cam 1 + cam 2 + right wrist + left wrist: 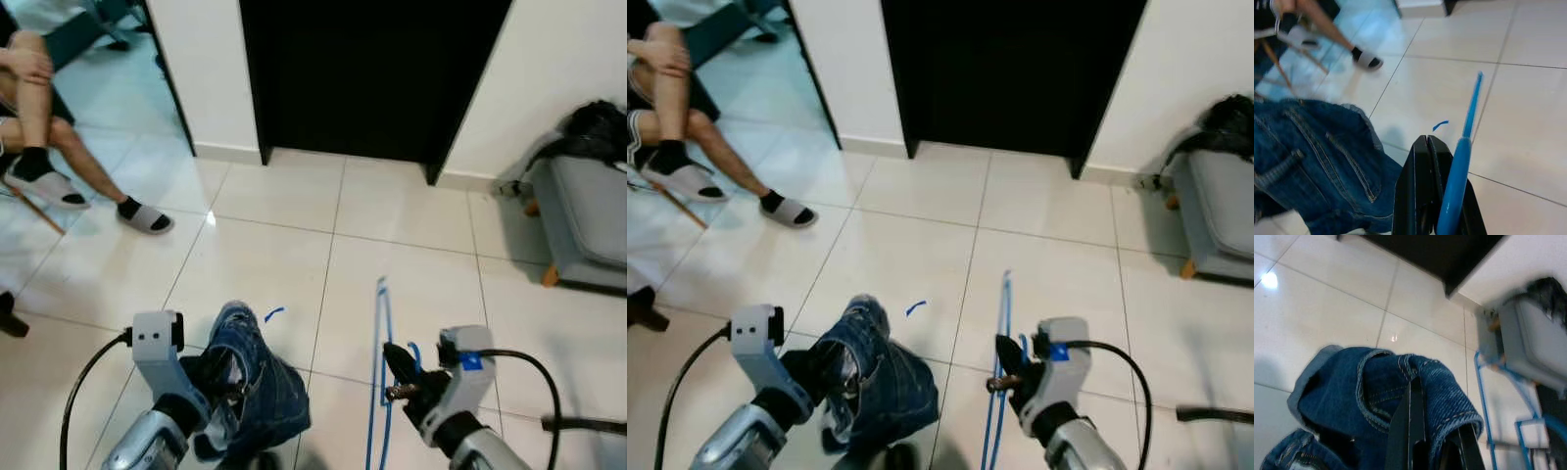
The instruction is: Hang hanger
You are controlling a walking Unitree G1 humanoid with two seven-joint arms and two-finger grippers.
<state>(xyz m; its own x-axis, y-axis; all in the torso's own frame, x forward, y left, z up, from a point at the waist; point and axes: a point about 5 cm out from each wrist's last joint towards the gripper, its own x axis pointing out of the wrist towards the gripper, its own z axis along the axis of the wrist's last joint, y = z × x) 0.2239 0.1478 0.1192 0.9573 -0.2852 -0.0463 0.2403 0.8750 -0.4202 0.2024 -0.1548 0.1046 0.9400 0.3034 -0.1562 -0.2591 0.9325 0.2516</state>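
With the right end effector pinching the blue hanger and the left end effector clamped on the denim jeans beside it above the tiled floor, the carry step is judged active; next, locate a rail.

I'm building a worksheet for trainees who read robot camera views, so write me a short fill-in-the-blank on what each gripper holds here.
1. The left gripper is shut on a pair of blue denim ____.
2. The right gripper is shut on a hanger whose colour is ____.
3. The jeans and the hanger hang above a floor of pale ____.
4. A seated person's foot shows on the robot's ____ side.

Missing words: jeans; blue; tiles; left
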